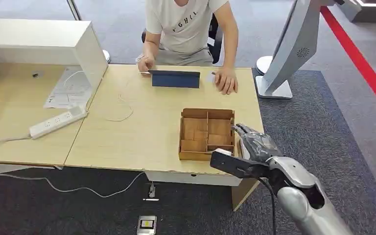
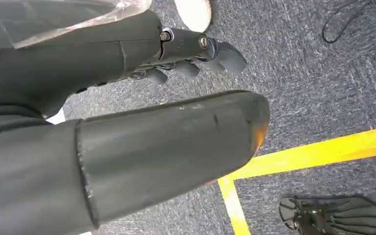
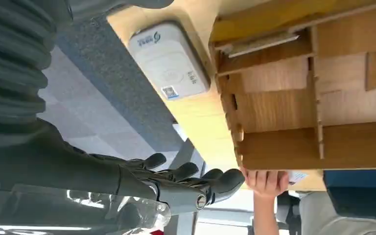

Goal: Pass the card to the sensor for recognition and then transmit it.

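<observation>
A small pale card [image 1: 210,77] lies on the far side of the wooden table [image 1: 142,137], beside a seated person's hand [image 1: 226,81]; in the right wrist view that hand [image 3: 264,181] rests by the card [image 3: 297,176]. The white card sensor [image 3: 169,61] sits on the table's near right corner, next to a divided wooden box [image 1: 207,133]. My right hand [image 1: 254,143] hovers over that corner beside the box, fingers [image 3: 191,178] spread and holding nothing. My left hand [image 2: 196,51] hangs above the carpet, fingers loosely apart, with nothing in it.
A blue folded case [image 1: 175,79] stands in front of the person. A power strip [image 1: 58,122], papers [image 1: 68,88] and a white cabinet [image 1: 44,41] occupy the left table. A white machine stand [image 1: 284,54] rises at the right. Sandals [image 2: 333,215] and yellow tape [image 2: 313,154] mark the floor.
</observation>
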Robot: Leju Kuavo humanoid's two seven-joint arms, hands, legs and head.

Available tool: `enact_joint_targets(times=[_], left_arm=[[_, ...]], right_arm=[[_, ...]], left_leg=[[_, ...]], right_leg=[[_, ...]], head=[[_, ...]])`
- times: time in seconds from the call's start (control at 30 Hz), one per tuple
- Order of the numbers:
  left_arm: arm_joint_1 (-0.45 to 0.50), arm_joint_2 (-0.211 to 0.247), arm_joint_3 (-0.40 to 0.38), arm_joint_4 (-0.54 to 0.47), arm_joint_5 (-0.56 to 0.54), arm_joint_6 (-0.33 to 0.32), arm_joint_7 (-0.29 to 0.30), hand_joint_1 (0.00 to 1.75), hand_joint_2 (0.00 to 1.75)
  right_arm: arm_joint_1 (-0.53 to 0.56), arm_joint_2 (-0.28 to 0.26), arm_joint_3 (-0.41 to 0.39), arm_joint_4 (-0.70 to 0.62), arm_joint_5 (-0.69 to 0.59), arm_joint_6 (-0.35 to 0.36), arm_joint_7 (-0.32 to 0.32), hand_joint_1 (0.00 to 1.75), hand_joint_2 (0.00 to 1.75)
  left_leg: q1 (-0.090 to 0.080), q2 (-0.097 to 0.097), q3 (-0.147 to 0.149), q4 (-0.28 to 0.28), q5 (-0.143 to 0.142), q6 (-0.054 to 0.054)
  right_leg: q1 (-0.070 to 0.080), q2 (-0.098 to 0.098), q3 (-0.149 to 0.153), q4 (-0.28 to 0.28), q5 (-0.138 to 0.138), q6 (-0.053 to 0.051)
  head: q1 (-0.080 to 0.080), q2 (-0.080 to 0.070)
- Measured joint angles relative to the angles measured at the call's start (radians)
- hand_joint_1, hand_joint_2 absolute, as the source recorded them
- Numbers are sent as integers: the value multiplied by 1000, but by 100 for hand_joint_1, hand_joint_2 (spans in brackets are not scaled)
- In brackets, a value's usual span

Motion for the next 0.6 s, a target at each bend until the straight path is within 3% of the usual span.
enact_joint_targets(times=[0.37,0.6], left_arm=[[4,0,0,0,8,3,6,0,0],[3,0,0,0,3,-6,0,0,0]], right_arm=[[59,-19,44,-94,19,-47,13,0,175],[11,-22,67,-91,113,-66,-46,0,175]], left_leg=[[0,0,0,0,0,0],[0,0,0,0,0,0]], right_leg=[[0,0,0,0,0,0],[0,0,0,0,0,0]], head=[[0,0],[0,0]])
